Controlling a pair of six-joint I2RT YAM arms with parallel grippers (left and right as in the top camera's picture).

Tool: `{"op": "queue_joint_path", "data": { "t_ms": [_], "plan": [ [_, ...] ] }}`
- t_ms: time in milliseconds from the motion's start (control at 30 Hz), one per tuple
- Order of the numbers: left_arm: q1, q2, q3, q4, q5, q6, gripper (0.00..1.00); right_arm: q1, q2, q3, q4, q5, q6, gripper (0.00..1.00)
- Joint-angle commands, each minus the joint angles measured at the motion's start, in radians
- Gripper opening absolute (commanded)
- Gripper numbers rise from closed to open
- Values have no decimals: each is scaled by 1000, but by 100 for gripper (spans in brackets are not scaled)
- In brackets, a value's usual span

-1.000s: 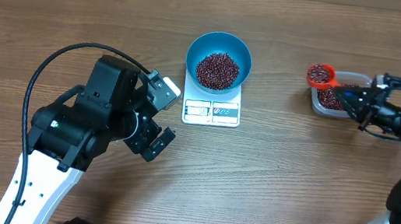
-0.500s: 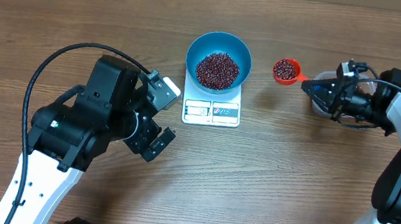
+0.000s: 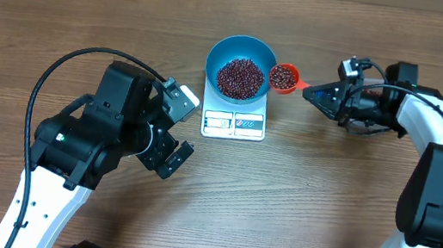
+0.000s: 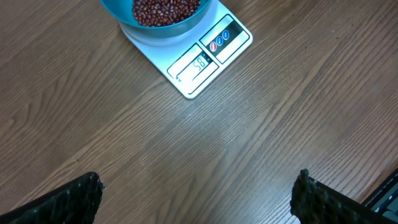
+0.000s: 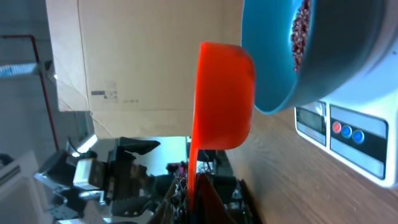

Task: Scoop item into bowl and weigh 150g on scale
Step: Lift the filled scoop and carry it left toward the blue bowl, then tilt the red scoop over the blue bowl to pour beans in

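The right arm comes in from the right edge of the tabletop (image 3: 348,211). Its white upper link rises toward the far side, and its forearm lies stretched out to the left. The wrist is roughly level and aims straight at the bowl (image 3: 217,54). The right pincer (image 3: 319,94) is fully closed on the thin handle of an orange-red scoop (image 3: 283,77), which it holds out ahead of itself.

From overhead, the scoop's cup faces up and carries a small load of beans. It sits right beside the bowl's right rim, though whether the two touch cannot be told. The right wrist view shows the scoop (image 5: 221,99) from behind. Its cup is close against the blue wall of the bowl (image 5: 273,62), and its handle runs back into the dark fingers.

The bright blue bowl stands on the far part of the white scale (image 3: 234,126) near the middle of the tabletop. A heap of dark red-brown beans (image 3: 239,77) lies inside it. The scale's display strip faces the near edge; its digits are too blurred to read.

The left arm sits folded on the left side, with a black cable (image 3: 55,74) looping over it. Its wrist is turned toward the scale and stands just beside it. The left pincer (image 3: 179,128) is spread as wide as it goes and holds nothing. In the left wrist view, its two dark fingertips (image 4: 74,199) frame bare wood, with the scale (image 4: 186,78) and bowl beyond them.
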Motion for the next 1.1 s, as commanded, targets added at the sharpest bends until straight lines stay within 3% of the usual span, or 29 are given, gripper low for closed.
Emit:
{"op": "queue_joint_path", "data": {
  "t_ms": [0,267,500,600,1067],
  "plan": [
    [4,2,20,2,-6,19,100,34,6,4,62,-34,68,4],
    [4,2,20,2,-6,19,100,111,6,4,293,48,245,4],
    [3,2,20,1,-6,19,100,164,6,4,464,168,233,4],
    [4,2,20,2,-6,19,100,184,6,4,575,247,145,4],
    [4,2,20,2,-6,19,100,188,-46,4,570,413,-235,4]
  ]
}}
